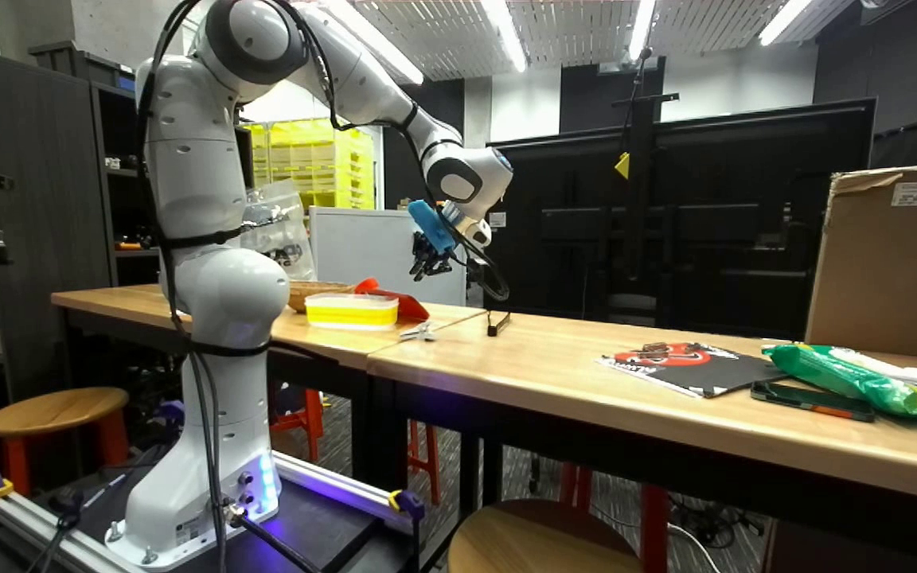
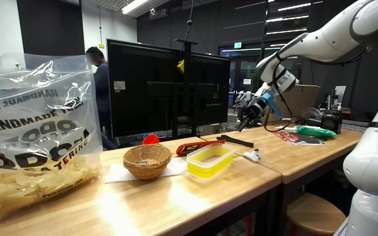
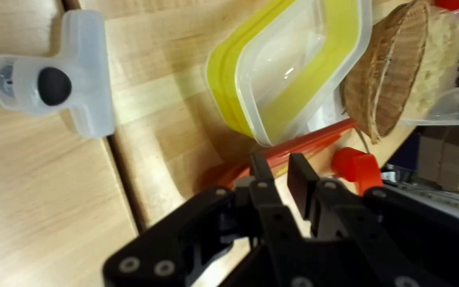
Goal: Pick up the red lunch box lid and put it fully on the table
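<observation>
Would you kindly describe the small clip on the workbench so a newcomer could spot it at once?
Start with the long workbench and find the seam in its wooden top. Lying across that seam, beside the open yellow box, is the small clip. Its whitish T-shape and round black spot set it apart from the box and the dark bar.

In an exterior view, the right edge cuts off the table (image 1: pixel 554 366)
</observation>
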`<move>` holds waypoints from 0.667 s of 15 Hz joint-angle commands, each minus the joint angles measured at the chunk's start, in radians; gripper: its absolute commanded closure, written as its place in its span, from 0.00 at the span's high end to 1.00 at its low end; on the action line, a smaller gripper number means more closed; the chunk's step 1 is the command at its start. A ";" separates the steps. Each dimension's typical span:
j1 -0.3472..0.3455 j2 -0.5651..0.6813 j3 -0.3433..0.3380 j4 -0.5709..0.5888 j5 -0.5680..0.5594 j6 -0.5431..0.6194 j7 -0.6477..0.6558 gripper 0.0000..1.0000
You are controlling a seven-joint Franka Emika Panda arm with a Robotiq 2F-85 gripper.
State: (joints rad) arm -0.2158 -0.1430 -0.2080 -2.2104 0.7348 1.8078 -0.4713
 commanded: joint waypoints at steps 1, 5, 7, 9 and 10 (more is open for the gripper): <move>0.023 -0.076 0.042 -0.050 -0.163 0.070 0.216 0.05; 0.036 -0.136 0.081 -0.077 -0.366 0.091 0.468 0.05; 0.037 -0.170 0.105 -0.085 -0.464 0.075 0.600 0.05; 0.038 -0.200 0.137 -0.099 -0.553 0.064 0.735 0.05; 0.037 -0.215 0.155 -0.106 -0.591 0.057 0.801 0.05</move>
State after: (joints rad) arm -0.1788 -0.2815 -0.0967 -2.2716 0.2463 1.8768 0.1557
